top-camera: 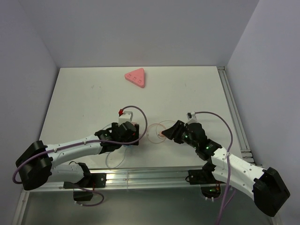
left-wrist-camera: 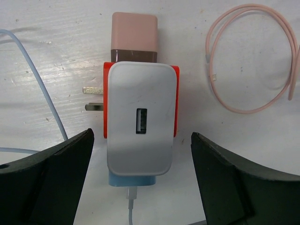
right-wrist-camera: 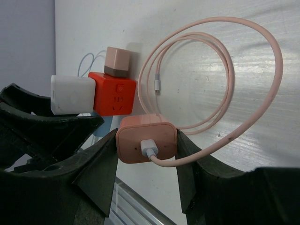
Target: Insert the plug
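i see right gripper (right-wrist-camera: 147, 141) clamped on pink plug (right-wrist-camera: 140, 133); left gripper (left-wrist-camera: 141, 137) gaping around white charger (left-wrist-camera: 140, 93), holding nothing.

1. pink charger plug (right-wrist-camera: 146, 138): rounded block with a looped pink cable (right-wrist-camera: 243, 117) attached, clamped upright between the right gripper (right-wrist-camera: 146, 145) fingers.
2. red socket cube (left-wrist-camera: 175, 93): lies between the spread left gripper (left-wrist-camera: 141, 140) fingers, touching neither, with a white USB adapter (left-wrist-camera: 140, 124) on top.

One camera overlooks the whole table (top-camera: 84, 93) from above; both wrist cameras sit close, sharing the red cube (right-wrist-camera: 115, 93).
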Robot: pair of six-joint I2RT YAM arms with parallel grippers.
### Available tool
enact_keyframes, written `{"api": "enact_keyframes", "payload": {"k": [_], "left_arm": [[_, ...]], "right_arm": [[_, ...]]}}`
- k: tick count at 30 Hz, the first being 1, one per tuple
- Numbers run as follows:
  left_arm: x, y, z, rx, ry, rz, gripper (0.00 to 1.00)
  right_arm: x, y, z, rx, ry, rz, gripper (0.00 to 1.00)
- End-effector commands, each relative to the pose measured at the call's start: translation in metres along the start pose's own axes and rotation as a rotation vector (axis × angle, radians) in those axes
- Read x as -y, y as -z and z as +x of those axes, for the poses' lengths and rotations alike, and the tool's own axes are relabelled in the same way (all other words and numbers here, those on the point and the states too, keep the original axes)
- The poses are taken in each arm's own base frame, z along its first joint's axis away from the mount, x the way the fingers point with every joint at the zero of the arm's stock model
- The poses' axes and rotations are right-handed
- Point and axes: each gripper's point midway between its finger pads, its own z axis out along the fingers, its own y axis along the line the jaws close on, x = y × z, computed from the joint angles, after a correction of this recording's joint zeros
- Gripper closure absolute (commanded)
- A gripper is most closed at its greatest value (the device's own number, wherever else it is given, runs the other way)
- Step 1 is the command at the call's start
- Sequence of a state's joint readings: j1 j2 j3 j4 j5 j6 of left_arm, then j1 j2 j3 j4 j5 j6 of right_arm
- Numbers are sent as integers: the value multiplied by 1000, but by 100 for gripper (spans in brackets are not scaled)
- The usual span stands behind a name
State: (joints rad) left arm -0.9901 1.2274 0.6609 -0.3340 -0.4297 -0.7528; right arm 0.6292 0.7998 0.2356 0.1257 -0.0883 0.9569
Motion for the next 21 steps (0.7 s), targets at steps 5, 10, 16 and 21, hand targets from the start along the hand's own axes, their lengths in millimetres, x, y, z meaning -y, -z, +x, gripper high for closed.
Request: {"api": "enact_keyframes", "payload": {"k": [5,10,16,21], "left_arm": [[14,3,-19,56,24,37,12],[14,-3,-17,47,20,30,16],[10,-7,-18,52,23,14,18],[6,-9,-17,59,31,0,18]], "right_arm": [[-7,0,-6,27,-7,-32,100],[-9,0,-7,28,-9,-36,100],[-5,0,-6,26,-8,-25,100],[-5,-1,-5,21,-7,-25,100]]}}
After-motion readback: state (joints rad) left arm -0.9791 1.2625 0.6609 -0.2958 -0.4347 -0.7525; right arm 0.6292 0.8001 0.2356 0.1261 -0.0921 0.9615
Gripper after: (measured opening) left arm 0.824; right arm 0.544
